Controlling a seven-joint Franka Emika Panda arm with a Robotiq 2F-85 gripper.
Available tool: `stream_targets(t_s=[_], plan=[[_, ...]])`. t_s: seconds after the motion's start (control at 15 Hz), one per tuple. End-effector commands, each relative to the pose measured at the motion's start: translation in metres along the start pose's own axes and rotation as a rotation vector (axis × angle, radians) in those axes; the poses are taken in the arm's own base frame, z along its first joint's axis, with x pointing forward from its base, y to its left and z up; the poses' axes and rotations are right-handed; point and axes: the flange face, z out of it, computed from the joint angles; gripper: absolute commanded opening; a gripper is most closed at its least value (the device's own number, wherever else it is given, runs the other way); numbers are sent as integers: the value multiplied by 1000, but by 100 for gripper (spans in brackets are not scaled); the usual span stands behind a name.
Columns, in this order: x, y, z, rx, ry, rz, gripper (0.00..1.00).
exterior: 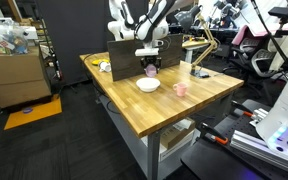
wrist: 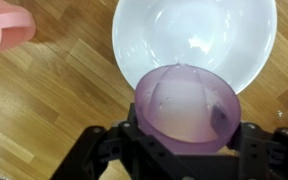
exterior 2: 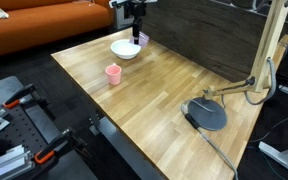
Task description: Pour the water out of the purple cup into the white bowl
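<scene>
In the wrist view my gripper (wrist: 184, 140) is shut on the purple cup (wrist: 186, 105), a translucent lilac cup held with its mouth toward the camera. It sits just over the near rim of the white bowl (wrist: 194, 35), which shows wet patches inside. In both exterior views the gripper (exterior: 150, 66) (exterior 2: 136, 36) hangs at the bowl (exterior: 148, 85) (exterior 2: 124, 49), and the cup (exterior: 150, 69) (exterior 2: 142, 39) is a small lilac spot between the fingers.
A pink cup (exterior: 181, 89) (exterior 2: 113, 74) (wrist: 6, 27) stands on the wooden table (exterior: 174, 105) beside the bowl. A dark board (exterior 2: 214, 40) stands upright behind. A desk lamp with a round base (exterior 2: 205, 113) sits on the table's far side.
</scene>
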Motion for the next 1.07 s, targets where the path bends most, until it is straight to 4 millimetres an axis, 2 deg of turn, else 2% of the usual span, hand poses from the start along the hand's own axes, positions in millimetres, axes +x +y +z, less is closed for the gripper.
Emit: stream_targets(t_s=[0.0, 1.0], plan=[[-3, -1, -2, 5, 78, -7, 49], [-6, -5, -6, 12, 139, -5, 49]])
